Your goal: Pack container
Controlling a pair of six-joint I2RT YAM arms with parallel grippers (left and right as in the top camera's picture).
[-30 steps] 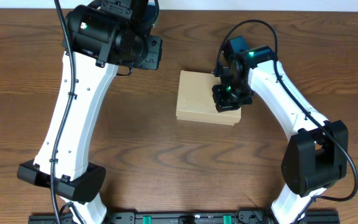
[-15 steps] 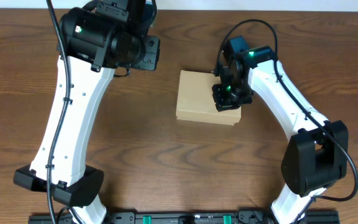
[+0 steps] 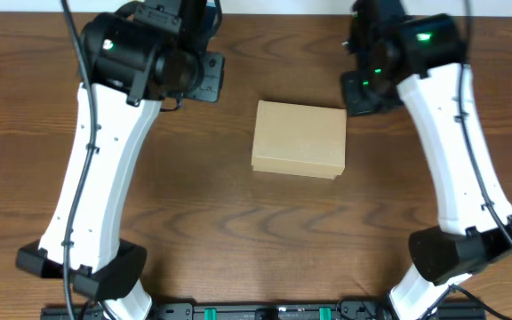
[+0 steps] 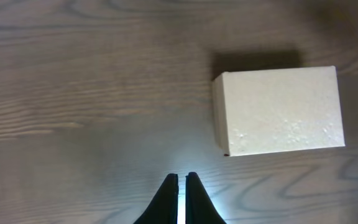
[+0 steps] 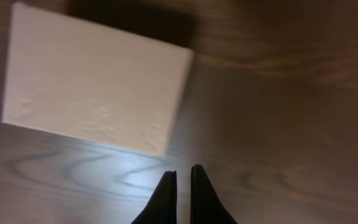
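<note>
The container (image 3: 299, 140) is a plain tan cardboard box lying in the middle of the wooden table with its flap lid shut. It also shows in the left wrist view (image 4: 278, 111) and in the right wrist view (image 5: 95, 102). My left gripper (image 4: 181, 177) is shut and empty, held high above bare wood to the left of the box. My right gripper (image 5: 182, 172) is shut and empty, raised above bare wood just past the box's far right corner. Neither gripper touches the box. What is inside the box is hidden.
The left arm (image 3: 105, 151) spans the table's left side and the right arm (image 3: 456, 151) the right side. A black rail (image 3: 256, 311) runs along the front edge. Only the brown wood table (image 3: 238, 222) surrounds the box.
My right gripper has lifted off the right end of the box lid and moved up and back to the far right. The left arm has shifted only slightly. The box has stayed put.
</note>
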